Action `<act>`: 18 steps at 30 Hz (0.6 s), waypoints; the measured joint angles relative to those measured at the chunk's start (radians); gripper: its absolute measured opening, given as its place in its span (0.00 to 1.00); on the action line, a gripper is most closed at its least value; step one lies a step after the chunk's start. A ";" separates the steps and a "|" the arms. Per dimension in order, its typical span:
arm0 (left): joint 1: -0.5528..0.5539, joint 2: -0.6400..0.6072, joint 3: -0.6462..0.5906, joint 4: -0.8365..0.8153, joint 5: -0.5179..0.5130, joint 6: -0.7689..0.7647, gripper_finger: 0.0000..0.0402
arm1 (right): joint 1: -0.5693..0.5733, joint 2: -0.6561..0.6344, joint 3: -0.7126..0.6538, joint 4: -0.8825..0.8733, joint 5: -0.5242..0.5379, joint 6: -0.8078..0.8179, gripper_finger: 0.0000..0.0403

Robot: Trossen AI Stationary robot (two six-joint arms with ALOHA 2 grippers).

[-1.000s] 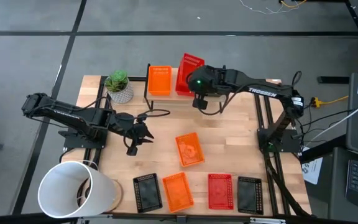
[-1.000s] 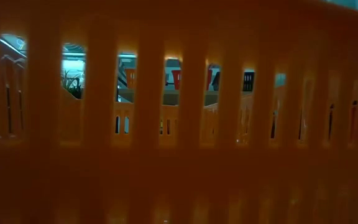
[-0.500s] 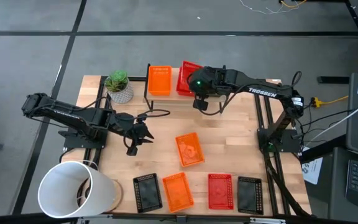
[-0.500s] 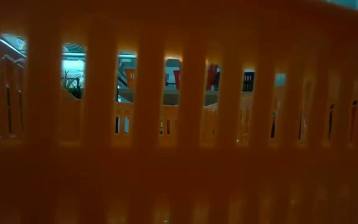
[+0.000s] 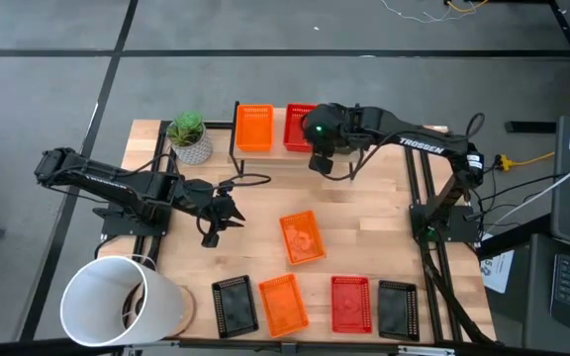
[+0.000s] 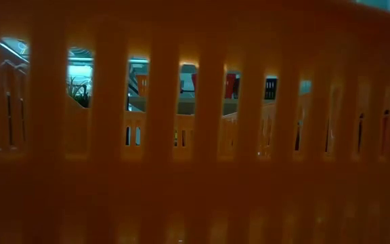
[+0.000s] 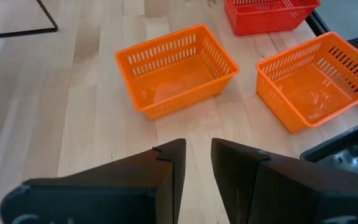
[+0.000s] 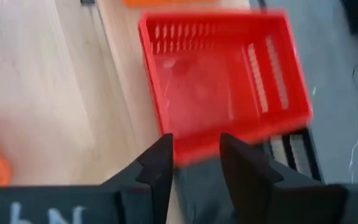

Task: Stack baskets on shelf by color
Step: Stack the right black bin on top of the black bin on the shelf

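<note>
On the shelf [image 5: 276, 150] at the table's far edge, an orange basket [image 5: 255, 129] and a red basket [image 5: 297, 126] lie flat side by side. My right gripper [image 5: 321, 161] hangs over the red basket's near side. In the right wrist view its fingers [image 8: 194, 163] stand open just short of the red basket's [image 8: 222, 81] near wall. My left gripper [image 5: 216, 216] waits open at mid-left, facing a loose orange basket [image 7: 176, 68] on the table. Other baskets sit along the near edge: black [image 5: 234, 303], orange [image 5: 282, 303], red [image 5: 350, 303], black [image 5: 397, 309].
A white bucket [image 5: 117, 302] lies at the near left corner and a potted plant [image 5: 190, 136] stands left of the shelf. An orange basket wall [image 6: 195, 169] fills the low view right in front of the camera. Bare tabletop lies between the shelf and the middle basket.
The red basket, held tilted up on the shelf a second ago, has tipped down and now lies flat beside the orange basket. My right gripper has stayed over its near side.
</note>
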State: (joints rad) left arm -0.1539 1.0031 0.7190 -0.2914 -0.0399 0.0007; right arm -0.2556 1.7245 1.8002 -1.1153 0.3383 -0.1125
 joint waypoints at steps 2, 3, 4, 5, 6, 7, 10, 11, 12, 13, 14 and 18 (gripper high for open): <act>0.000 0.000 0.000 0.000 0.000 0.000 0.17 | 0.009 0.000 0.038 -0.118 -0.007 0.058 0.33; 0.000 0.000 0.000 0.000 0.000 0.000 0.17 | 0.014 0.000 0.054 -0.177 -0.030 0.090 0.33; 0.000 0.000 0.000 0.000 0.000 0.000 0.17 | 0.022 -0.001 0.065 -0.234 -0.070 0.119 0.33; 0.000 0.000 0.000 0.000 0.000 0.000 0.17 | 0.032 -0.001 0.071 -0.296 -0.127 0.148 0.33; 0.000 0.000 0.000 0.000 0.000 0.000 0.17 | 0.044 -0.001 0.071 -0.353 -0.189 0.170 0.33; 0.000 0.000 0.000 0.000 0.000 0.000 0.17 | 0.057 -0.003 0.064 -0.401 -0.251 0.186 0.33; 0.000 0.000 0.000 0.000 0.000 -0.001 0.17 | 0.117 -0.017 0.005 -0.456 -0.375 0.242 0.33; 0.000 0.000 0.000 0.000 0.000 -0.002 0.17 | 0.143 -0.031 -0.031 -0.440 -0.414 0.261 0.33; 0.000 0.000 0.000 0.000 0.000 -0.002 0.17 | 0.172 -0.045 -0.068 -0.433 -0.463 0.271 0.33; 0.000 0.000 0.000 0.000 0.000 -0.002 0.17 | 0.205 -0.059 -0.103 -0.429 -0.517 0.278 0.33; 0.000 0.000 0.000 -0.002 0.000 -0.002 0.17 | 0.240 -0.073 -0.141 -0.428 -0.557 0.291 0.33; 0.000 0.000 0.000 -0.003 0.000 -0.002 0.17 | 0.392 -0.149 -0.321 -0.419 -0.579 0.408 0.33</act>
State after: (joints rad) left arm -0.1539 1.0031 0.7190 -0.2942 -0.0399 -0.0010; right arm 0.1363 1.5753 1.4794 -1.5344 -0.2412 0.2956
